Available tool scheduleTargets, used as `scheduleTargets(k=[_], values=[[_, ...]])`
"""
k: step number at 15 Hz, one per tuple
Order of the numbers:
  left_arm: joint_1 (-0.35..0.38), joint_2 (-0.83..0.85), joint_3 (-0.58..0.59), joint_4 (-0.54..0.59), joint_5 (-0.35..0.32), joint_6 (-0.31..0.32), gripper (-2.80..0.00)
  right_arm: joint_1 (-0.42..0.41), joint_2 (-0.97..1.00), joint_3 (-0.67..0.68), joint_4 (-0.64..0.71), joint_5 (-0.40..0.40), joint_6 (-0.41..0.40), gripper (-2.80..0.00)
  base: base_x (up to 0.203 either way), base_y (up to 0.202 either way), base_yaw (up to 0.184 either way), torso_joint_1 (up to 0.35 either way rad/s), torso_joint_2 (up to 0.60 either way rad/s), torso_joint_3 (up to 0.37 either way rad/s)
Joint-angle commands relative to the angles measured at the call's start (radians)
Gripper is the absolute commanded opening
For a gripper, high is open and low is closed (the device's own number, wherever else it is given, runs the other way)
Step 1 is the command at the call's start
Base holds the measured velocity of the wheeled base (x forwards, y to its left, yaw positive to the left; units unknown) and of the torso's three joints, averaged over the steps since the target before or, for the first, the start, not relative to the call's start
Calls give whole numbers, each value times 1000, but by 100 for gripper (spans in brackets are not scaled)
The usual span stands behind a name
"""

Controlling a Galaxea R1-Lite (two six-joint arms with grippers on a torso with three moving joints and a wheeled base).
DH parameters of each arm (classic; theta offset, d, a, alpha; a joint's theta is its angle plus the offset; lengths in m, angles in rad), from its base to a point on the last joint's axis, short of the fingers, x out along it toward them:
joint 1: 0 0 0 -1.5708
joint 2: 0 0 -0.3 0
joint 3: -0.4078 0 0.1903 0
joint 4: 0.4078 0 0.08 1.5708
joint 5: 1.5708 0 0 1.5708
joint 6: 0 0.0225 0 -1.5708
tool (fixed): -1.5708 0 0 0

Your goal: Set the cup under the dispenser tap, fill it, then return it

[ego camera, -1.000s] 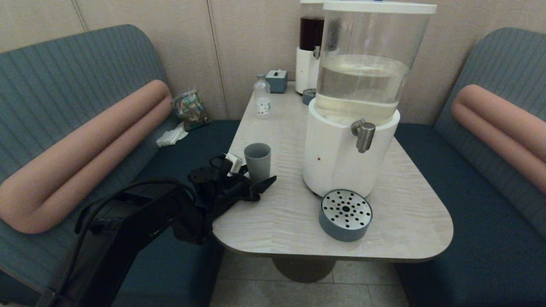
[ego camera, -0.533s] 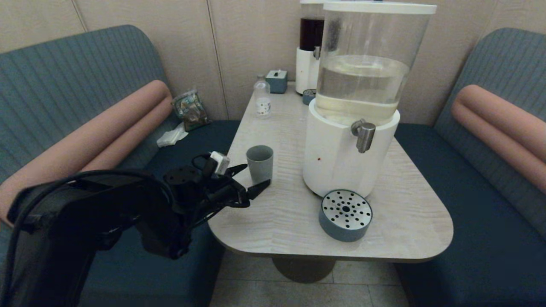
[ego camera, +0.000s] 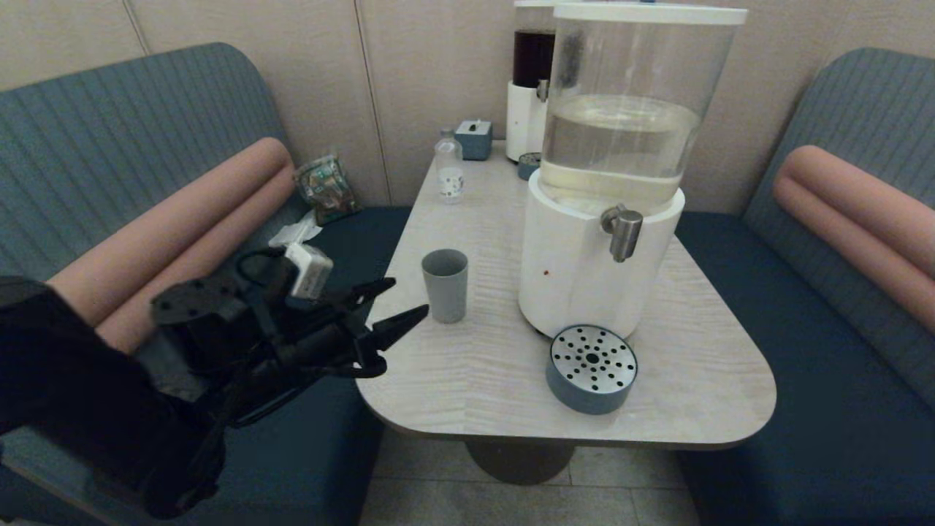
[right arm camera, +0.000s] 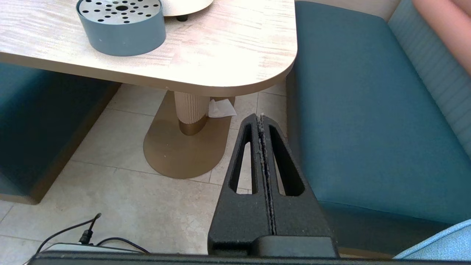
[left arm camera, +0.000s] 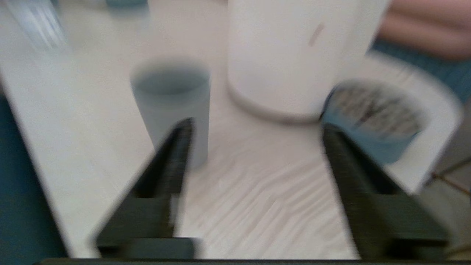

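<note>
The grey-blue cup [ego camera: 445,284] stands upright on the pale wooden surface [ego camera: 679,380], mouth to the ceiling, long axis straight up and down, nothing touching it. It sits just left of the big dispenser's white base [ego camera: 577,270], well short of the steel dispenser tap [ego camera: 623,231] that juts out over the front. Below that tap, a little off to its left, waits the round drip tray [ego camera: 591,367] with its perforated steel top, there to catch spills, I'd say. The left tool [ego camera: 394,307] hangs off the surface's left edge, near the cup but apart from it, fingers spread and pointing level at the tumbler with nothing between them. From its own wrist camera the cup lines up by one finger, not centred in the gap. The right tool [right arm camera: 262,121] is parked low beside the bench seat, fingers pressed together. No water in that cup that I can make out.
</note>
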Motion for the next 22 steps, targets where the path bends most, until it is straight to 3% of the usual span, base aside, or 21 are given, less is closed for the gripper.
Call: scheduleTargets(k=[1,7,9,13,17,20,22], values=[[6,-232,57,-8,17,-7,-280,0,-1,0,0,0,-1,-280,0,0,0,0,0,0],[49,-801,220,40,329,-93,-280,0,-1,0,0,0,-1,-280,0,0,0,0,0,0],[130,-945,322,63,383,-113,-280,0,-1,0,0,0,-1,-280,0,0,0,0,0,0],[217,-1247,461,114,377,-122,-280,0,-1,0,0,0,-1,-280,0,0,0,0,0,0],[287,-1618,456,401,372,-108,-280,0,-1,0,0,0,-1,-280,0,0,0,0,0,0],[323,-1654,503,587,376,-47,-280,0,-1,0,0,0,-1,-280,0,0,0,0,0,0],[318,-1697,519,728,380,-41,-280,0,-1,0,0,0,-1,-280,0,0,0,0,0,0]])
